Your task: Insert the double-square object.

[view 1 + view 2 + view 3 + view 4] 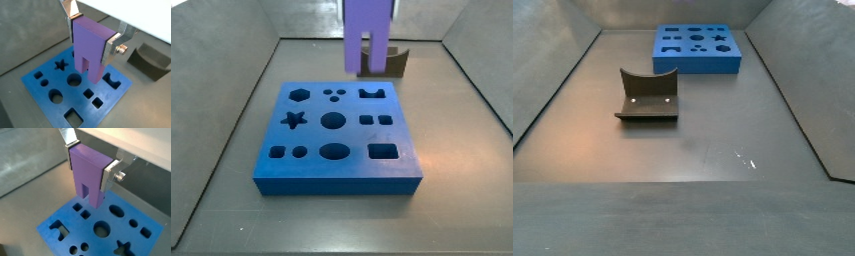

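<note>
Purple block (pixel 90 47) — the double-square object — hangs upright in the air above the blue board (pixel 47 92), prongs down; gripper (pixel 93 32) fingers (pixel 112 42) clamped on its upper sides; carry step, not yet inserted; next move calls for lining the two prongs over the pair of small square holes (pixel 376 120) and lowering straight; arm overhead, pointing down; dark curved block (pixel 647 95) sits well apart.

The claw (pixel 93 31) has flat silver fingers (pixel 112 44), one screw on each.
</note>
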You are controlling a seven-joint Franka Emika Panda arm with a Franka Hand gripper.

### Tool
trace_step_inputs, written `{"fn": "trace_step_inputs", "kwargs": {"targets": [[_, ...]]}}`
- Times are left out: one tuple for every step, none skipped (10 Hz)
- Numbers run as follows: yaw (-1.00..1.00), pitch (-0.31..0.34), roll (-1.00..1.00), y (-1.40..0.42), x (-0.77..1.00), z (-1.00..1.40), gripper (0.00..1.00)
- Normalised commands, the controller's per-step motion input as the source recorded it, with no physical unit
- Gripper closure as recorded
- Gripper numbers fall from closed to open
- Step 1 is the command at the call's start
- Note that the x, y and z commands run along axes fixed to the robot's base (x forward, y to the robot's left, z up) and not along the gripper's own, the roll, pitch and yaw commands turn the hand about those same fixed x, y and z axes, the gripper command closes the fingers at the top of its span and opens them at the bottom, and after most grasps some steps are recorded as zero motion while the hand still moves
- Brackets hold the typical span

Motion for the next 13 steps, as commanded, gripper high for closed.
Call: {"fn": "trace_step_inputs", "kwargs": {"targets": [[-0.28, 0.197, 0.20, 0.00, 0.63, -0.70, 1.00], [-0.21, 0.146, 0.15, 0.00, 0.51, -0.84, 1.00], [-0.13, 0.046, 0.05, 0.00, 0.35, -0.64, 1.00], [-0.05, 0.050, 0.03, 0.00, 0.30, -0.54, 1.00], [-0.04, 0.050, 0.04, 0.00, 0.21, -0.52, 1.00], [0.00, 0.037, 0.07, 0.00, 0.05, -0.45, 1.00], [0.00, 0.000, 0.00, 0.00, 0.00, -0.03, 1.00], [0.00, 0.000, 0.08, 0.00, -0.05, -0.39, 1.00], [0.00, 0.000, 0.06, -0.01, 0.00, -0.45, 1.00], [0.00, 0.013, 0.02, 0.00, 0.09, -0.40, 1.00], [0.00, 0.043, 0.00, 0.00, 0.19, -0.32, 1.00], [0.00, 0.044, 0.00, 0.00, 0.26, -0.37, 1.00], [0.00, 0.044, 0.00, -0.03, 0.26, -0.35, 1.00]]}}
